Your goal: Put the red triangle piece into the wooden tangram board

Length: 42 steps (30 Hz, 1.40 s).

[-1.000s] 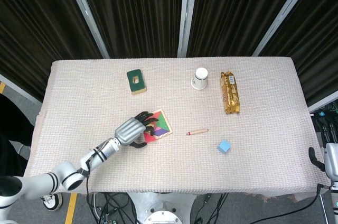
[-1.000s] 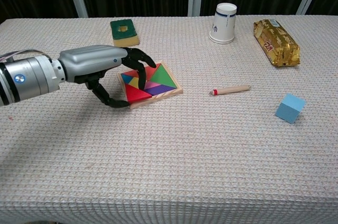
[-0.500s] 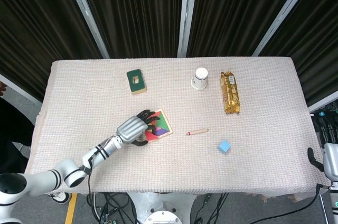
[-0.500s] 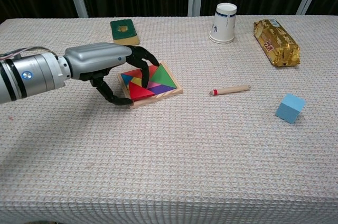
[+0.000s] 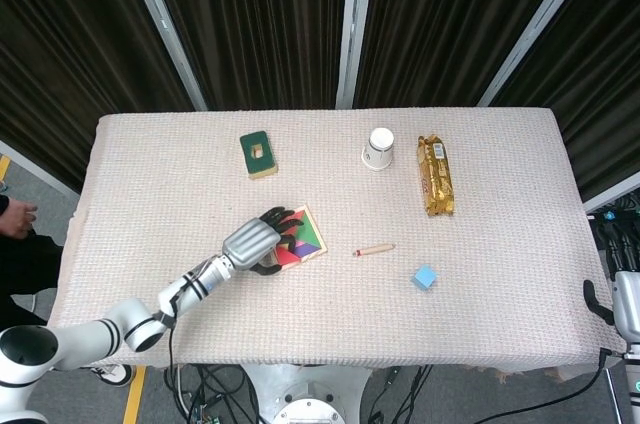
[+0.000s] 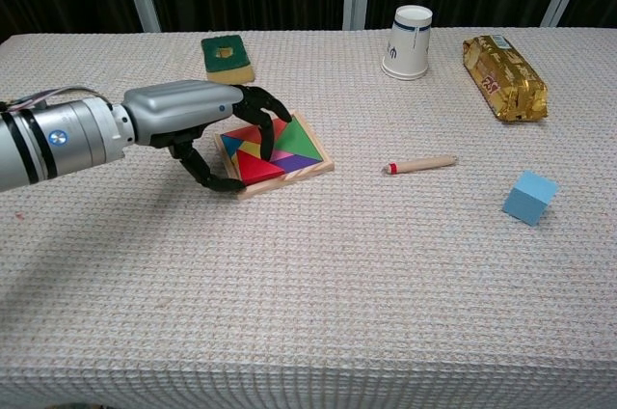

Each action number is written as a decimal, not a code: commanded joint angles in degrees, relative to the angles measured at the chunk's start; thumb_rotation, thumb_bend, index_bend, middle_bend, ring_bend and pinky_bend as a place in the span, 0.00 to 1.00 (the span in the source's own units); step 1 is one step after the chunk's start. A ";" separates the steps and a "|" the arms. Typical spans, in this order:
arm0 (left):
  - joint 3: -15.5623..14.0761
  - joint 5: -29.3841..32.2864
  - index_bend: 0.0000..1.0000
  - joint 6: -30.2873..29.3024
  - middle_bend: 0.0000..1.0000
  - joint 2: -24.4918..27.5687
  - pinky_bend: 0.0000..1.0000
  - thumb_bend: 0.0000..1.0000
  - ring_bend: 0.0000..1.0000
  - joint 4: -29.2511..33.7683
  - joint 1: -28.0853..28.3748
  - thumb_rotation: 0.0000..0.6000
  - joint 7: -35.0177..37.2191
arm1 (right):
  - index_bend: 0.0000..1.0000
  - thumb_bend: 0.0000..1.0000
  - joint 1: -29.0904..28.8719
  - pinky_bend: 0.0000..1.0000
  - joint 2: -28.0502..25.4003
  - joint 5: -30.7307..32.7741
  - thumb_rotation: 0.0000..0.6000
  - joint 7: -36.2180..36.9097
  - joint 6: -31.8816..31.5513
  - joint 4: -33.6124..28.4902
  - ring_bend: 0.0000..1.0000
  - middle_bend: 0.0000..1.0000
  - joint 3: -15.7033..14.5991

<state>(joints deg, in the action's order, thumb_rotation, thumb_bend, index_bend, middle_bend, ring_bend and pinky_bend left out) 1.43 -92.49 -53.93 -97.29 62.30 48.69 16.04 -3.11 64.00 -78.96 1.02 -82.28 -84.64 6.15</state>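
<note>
The wooden tangram board (image 6: 322, 166) lies left of the table's middle, filled with coloured pieces. The red triangle piece (image 6: 254, 170) sits in its near left part, beside the yellow, purple and green pieces. My left hand (image 6: 202, 115) hovers over the board's left side with its dark fingers (image 6: 273, 112) arched down onto the pieces and the thumb at the board's near left corner. It holds nothing. In the head view the same left hand (image 5: 254, 241) covers the left part of the board (image 5: 312, 243). My right hand is visible at the right edge of the head view.
A green sponge block (image 6: 228, 56) lies behind the board. A white paper cup (image 6: 409, 40) and a gold snack packet (image 6: 503, 75) stand at the back right. A wooden stick with a red tip (image 6: 420, 165) and a blue cube (image 6: 530, 197) lie to the right.
My left hand has edged slightly right and further over the board. The red triangle now lies flatter in the board's near left part.
</note>
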 commanded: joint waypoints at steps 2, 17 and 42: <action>-0.01 0.25 0.44 -0.04 0.11 -0.08 0.00 0.28 0.00 -0.06 0.11 1.00 0.06 | 0.00 0.37 -0.04 0.00 0.05 -0.04 1.00 0.01 0.00 0.06 0.00 0.00 0.01; -0.57 0.74 0.39 -0.32 0.11 -0.04 0.00 0.27 0.00 -0.14 0.30 1.00 0.61 | 0.00 0.37 0.00 0.00 -0.09 0.01 1.00 -0.16 -0.02 -0.17 0.00 0.00 0.03; 2.55 4.60 0.38 1.69 0.11 1.71 0.00 0.27 0.00 2.39 2.16 1.00 -2.31 | 0.00 0.37 0.38 0.00 -0.41 0.21 1.00 1.25 -0.35 0.45 0.00 0.00 0.20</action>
<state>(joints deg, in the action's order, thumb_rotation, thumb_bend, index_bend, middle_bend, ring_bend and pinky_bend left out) 3.81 -88.05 -52.21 -95.41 64.88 50.76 13.89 -2.74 63.58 -78.76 2.25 -82.64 -84.20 6.35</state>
